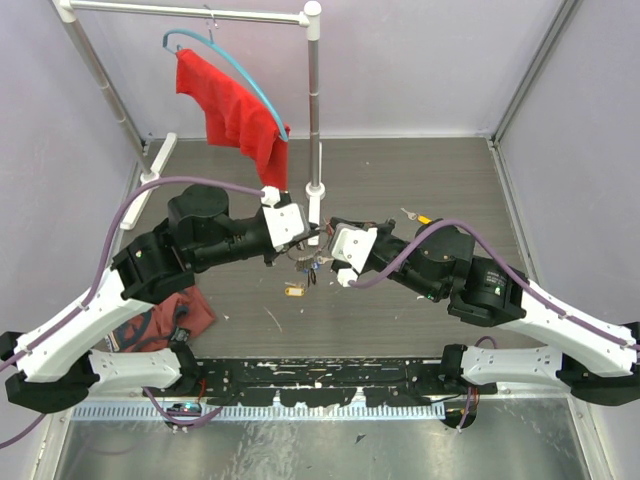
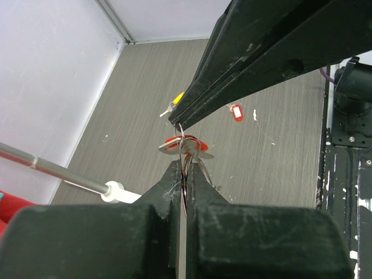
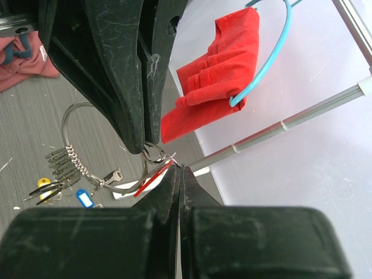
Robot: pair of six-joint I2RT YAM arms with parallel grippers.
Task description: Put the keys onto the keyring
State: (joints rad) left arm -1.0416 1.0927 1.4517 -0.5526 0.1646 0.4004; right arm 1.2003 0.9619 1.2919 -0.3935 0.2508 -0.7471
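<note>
You are not getting any readable text, brand, number or sign in these views. The red tag (image 2: 236,111) lying on the table (image 2: 279,151) is showing only a pale insert, too small to read. The blue tag (image 3: 85,197) lying on the table (image 3: 64,131) is showing a white insert, too blurred to tell whether anything is written on it.

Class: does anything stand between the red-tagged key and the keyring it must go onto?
Nothing visible does. The red-tagged key, pinched by the right gripper, sits right against the keyring held in the left gripper; the exact contact is hidden.
</note>
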